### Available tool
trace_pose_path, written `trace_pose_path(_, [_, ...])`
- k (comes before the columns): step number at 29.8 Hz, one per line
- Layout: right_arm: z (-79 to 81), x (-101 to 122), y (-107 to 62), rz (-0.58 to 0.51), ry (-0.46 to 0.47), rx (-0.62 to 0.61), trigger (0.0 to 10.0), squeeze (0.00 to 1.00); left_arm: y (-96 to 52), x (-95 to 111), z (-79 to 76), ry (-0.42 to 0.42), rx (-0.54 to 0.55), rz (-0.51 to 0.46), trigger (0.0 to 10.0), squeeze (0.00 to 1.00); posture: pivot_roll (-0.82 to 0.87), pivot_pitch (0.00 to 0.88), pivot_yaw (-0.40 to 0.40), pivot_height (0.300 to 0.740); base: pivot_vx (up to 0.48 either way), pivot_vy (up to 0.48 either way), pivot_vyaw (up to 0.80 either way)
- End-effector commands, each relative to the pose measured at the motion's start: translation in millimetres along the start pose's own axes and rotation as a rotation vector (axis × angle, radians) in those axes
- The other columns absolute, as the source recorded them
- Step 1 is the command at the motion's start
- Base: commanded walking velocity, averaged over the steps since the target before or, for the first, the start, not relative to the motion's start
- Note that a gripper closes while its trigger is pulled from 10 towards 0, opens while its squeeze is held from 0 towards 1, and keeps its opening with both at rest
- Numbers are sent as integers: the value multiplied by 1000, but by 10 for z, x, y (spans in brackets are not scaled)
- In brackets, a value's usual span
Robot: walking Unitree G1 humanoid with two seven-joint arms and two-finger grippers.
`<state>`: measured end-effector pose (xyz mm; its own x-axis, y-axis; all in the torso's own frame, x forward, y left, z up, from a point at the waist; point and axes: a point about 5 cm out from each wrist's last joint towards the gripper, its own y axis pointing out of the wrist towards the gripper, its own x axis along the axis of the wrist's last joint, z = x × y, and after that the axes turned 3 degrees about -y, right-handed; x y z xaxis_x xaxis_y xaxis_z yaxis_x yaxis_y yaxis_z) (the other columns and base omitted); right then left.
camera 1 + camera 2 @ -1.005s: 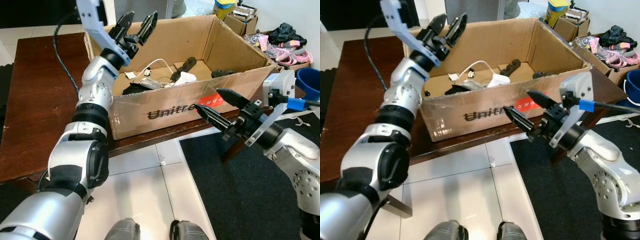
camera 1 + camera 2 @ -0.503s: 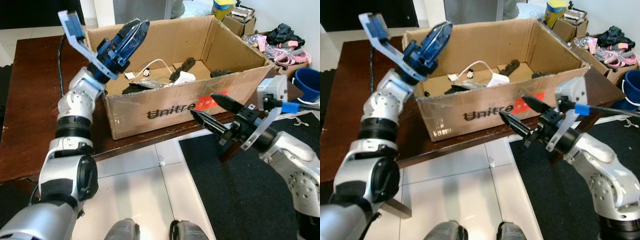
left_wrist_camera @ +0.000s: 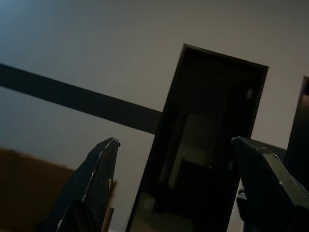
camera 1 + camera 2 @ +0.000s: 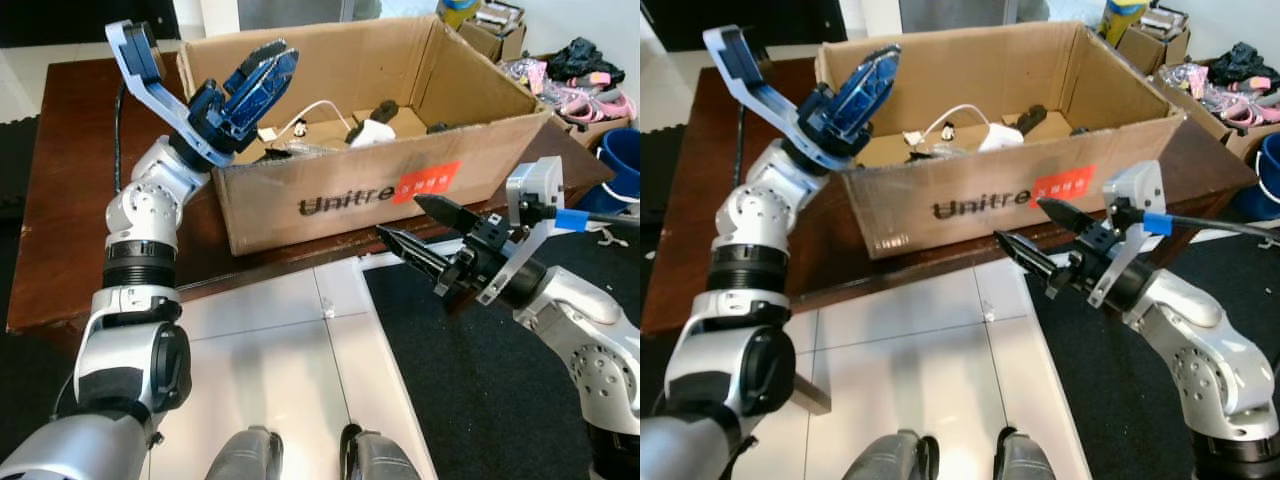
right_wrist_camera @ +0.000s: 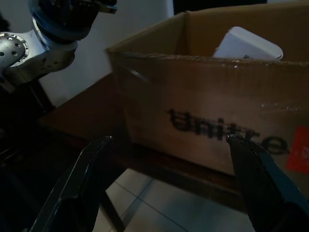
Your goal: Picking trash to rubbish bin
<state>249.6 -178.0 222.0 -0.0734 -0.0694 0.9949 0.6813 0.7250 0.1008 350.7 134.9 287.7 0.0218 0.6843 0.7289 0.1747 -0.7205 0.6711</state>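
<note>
The left gripper (image 4: 262,62), fingers spread and empty, hovers over the box's (image 4: 330,205) left rim above the trash (image 4: 372,133) inside, while the right gripper (image 4: 420,228), also spread, waits near the worktop (image 4: 70,200).

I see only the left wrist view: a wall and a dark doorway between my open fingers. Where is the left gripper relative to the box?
Observer: The left gripper is raised above the near left corner of the cardboard box, pointing up and away.
Operator: What lies inside?
Observer: A white block with a white cable, among dark items.
Operator: And the right gripper?
Observer: The right gripper hovers open in front of the box's front wall, touching nothing.
</note>
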Motion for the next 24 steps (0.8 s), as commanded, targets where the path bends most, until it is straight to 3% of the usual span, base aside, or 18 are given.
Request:
trace_pose_path(1, [2, -22, -6, 6, 0, 5, 10000, 0, 9, -1, -27, -4, -18, 16, 10000, 0, 48, 78, -16, 740, -394, 0, 0])
trace_pose_path(13, [-117, -349, 0, 135, 32, -85, 10000, 0, -115, -405, -128, -56, -47, 188, 10000, 0, 49, 88, -15, 740, -367, 0, 0])
trace_pose_path(18, [-270, -652, -57, 236, 68, -205, 10000, 0, -281, -727, -158, -57, -54, 365, 10000, 0, 49, 88, -15, 740, -121, 0, 0])
trace_pose_path(20, [-405, -793, -112, 260, 94, -314, 10000, 0, -424, -940, -128, -54, -18, 493, 10000, 0, 49, 88, -15, 740, 0, 0, 0])
trace_pose_path(21, [-405, -793, -112, 260, 94, -314, 10000, 0, -424, -940, -128, -54, -18, 493, 10000, 0, 49, 88, -15, 740, 0, 0, 0])
trace_pose_path(24, [-563, -1056, -225, 334, 124, -467, 10000, 0, -692, -1265, -73, -21, 67, 714, 10000, 0, 49, 88, -15, 740, 0, 0, 0])
